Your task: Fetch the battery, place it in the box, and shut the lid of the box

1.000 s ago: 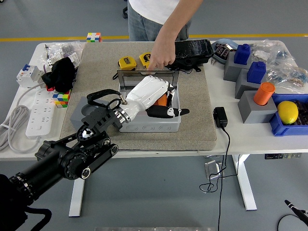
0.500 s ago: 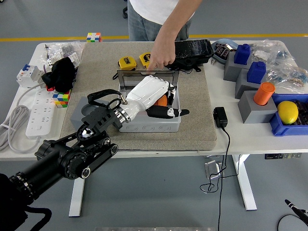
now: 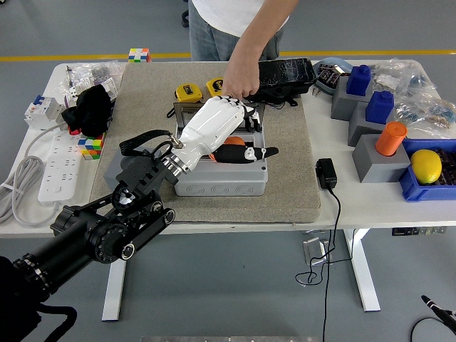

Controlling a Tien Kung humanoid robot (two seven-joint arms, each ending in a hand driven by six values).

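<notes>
The left hand hovered over the grey box, fingers spread, holding nothing. Beneath its palm lay the orange battery. Beyond its fingertips, a person's hand held the lid.

Person's hand and lid crowd the box.

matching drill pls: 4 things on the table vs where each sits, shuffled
Things:
1. left hand
2. lemon
3. power strip
4. person's hand

Places:
A. blue bin, table's right edge
B. over the open grey box
C. table's left side, beside the mat
D. at the upright lid's top edge

Pairs: 1-B, 2-A, 3-C, 4-D
</notes>
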